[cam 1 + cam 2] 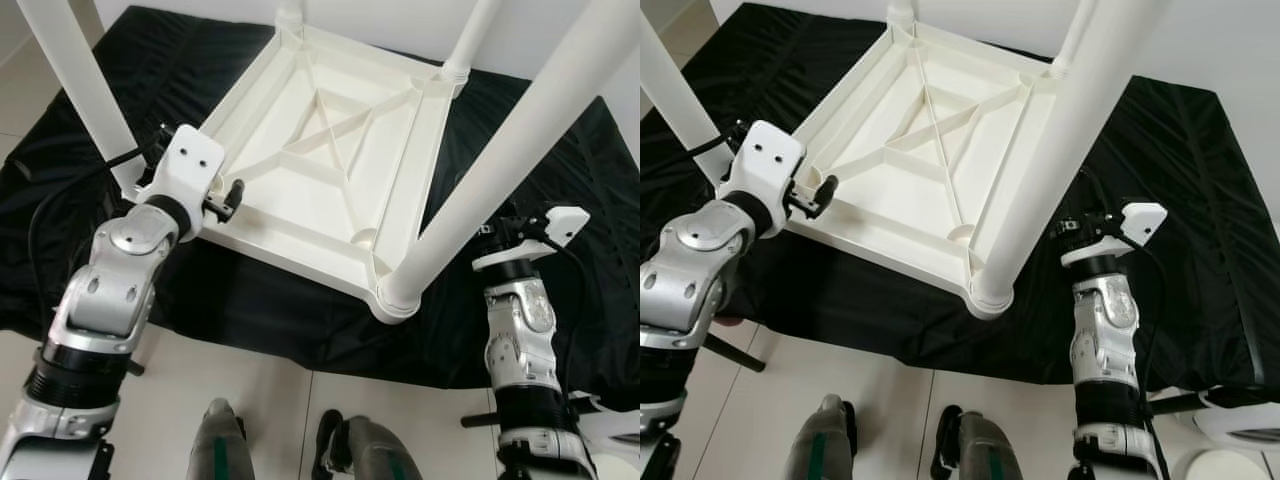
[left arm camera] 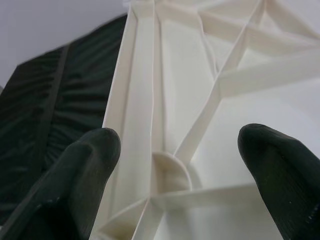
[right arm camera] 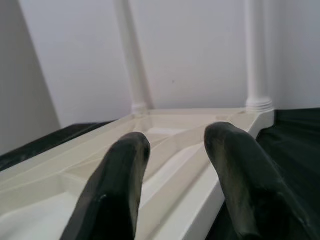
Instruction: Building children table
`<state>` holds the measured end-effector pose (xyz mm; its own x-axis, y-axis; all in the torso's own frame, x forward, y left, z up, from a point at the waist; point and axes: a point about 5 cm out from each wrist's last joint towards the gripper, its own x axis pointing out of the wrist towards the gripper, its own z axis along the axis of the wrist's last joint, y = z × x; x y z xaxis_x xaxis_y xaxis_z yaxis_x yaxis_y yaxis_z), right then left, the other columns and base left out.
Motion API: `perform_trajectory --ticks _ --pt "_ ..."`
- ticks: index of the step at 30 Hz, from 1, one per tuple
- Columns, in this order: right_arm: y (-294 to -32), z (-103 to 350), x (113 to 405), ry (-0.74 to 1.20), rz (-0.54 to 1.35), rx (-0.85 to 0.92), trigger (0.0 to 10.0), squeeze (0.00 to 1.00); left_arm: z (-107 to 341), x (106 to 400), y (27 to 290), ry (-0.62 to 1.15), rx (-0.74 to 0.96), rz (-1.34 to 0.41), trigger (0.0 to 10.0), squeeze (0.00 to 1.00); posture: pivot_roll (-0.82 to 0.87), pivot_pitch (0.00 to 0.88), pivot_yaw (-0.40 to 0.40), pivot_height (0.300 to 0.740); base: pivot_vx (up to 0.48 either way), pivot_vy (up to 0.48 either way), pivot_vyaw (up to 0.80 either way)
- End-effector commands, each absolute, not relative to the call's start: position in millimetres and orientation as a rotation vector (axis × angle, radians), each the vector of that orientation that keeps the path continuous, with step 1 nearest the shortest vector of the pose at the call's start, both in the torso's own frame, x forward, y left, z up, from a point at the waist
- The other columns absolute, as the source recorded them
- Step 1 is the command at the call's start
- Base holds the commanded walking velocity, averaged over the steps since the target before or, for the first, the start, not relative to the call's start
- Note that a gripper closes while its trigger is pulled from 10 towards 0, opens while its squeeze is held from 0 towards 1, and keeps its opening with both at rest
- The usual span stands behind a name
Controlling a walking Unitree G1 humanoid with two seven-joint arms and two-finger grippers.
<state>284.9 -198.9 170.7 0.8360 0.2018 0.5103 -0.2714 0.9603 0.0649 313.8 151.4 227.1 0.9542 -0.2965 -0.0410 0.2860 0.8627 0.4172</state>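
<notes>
Nearest are the robot's own feet (image 1: 350, 450) on the pale floor (image 1: 270, 400), just short of a black cloth (image 1: 250, 310) spread under the work. On that cloth lies the white table (image 1: 330, 160), upside down, its ribbed underside facing up and four legs standing in the corner sockets: the near-right leg (image 1: 500, 150), the near-left leg (image 1: 80, 80), and two more at the far corners.

The left gripper (image 2: 175, 165) sits at the table's near-left edge, beside the near-left leg, its fingers spread wide over a rounded socket in the frame and holding nothing. The right gripper (image 3: 175, 165) hovers low at the right, just outside the near-right corner, fingers parted a little, also empty, aimed across the frame toward the far legs.

All four legs look seated, so the build seems close to done. The risk I'd watch: if a leg is only loosely pushed in, a nudge from either arm could tip it out, and the near-right leg leans right past the right arm. The cloth could also slide on the worktop if the frame is shoved.
</notes>
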Motion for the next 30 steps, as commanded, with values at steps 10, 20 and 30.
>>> perform_trajectory --ticks 10,20,30 --pt "-195 169 264 -0.500 0.264 0.073 10.0 0.00 225 319 150 -0.070 0.355 -0.312 10.0 0.00 0.05 0.077 -0.035 0.740 0.000 0.000 0.00" --pt "-205 164 248 -0.434 0.317 0.031 10.0 0.00 224 328 151 -0.066 0.316 -0.327 10.0 0.00 0.01 0.076 0.017 0.740 0.000 0.000 0.00" --pt "-207 152 219 -0.308 0.484 -0.022 10.0 0.00 225 330 146 -0.093 0.341 -0.368 10.0 0.00 -0.02 0.070 0.027 0.740 0.000 0.000 0.00"
